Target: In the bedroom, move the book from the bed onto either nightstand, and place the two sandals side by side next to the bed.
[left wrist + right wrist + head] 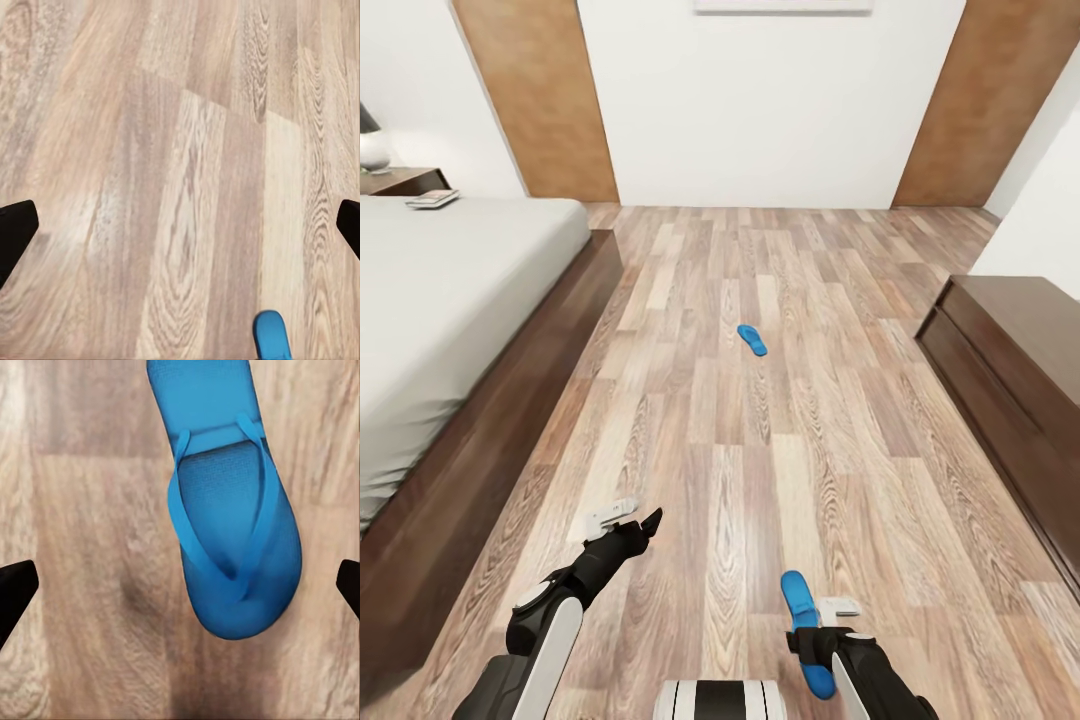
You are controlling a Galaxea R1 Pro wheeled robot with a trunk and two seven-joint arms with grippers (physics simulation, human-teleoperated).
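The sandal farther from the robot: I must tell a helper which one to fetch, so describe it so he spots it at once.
Start at the bed along the room's left side and the long dark cabinet on the right. On the open wood floor between them lies one small bright blue sandal. Unlike the other sandal by the right gripper, it lies alone, mid-room.

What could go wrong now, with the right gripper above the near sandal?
1. The right gripper is open and the near sandal lies flat on the floor, so the fingertips may scrape the planks or slide off it.
2. The far sandal lies well away from the bed, so pairing them needs another trip.
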